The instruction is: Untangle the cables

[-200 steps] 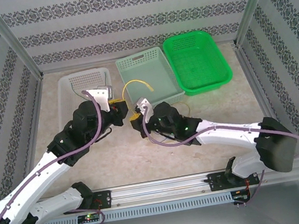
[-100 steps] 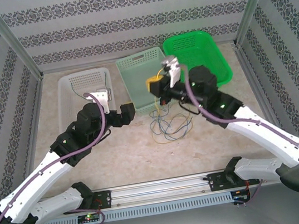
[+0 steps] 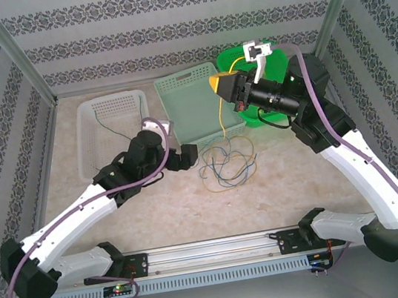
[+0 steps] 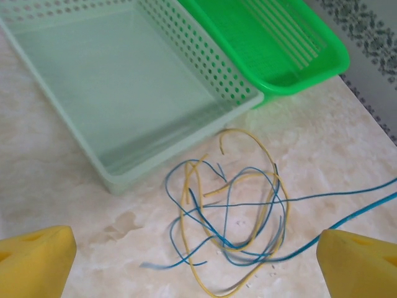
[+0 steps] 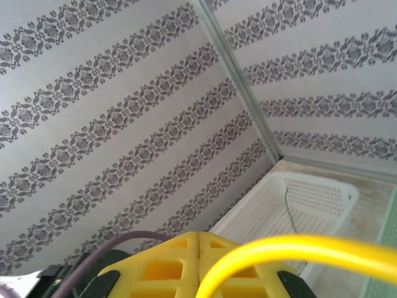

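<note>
With the right gripper (image 3: 221, 84) clamped on the thin yellow wire (image 3: 221, 119) above the loose tangle of thin blue and yellow wires (image 4: 229, 217) on the beige marbled table (image 3: 155, 208), we judged a slow lift best, the open-fingered left gripper (image 3: 187, 156) hovering above the rest.

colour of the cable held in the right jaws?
Yellow. The cable shows best in the right wrist view, close up.

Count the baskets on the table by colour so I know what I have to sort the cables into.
white basket: 1
pale green basket: 1
bright green basket: 1
Total: 3
</note>
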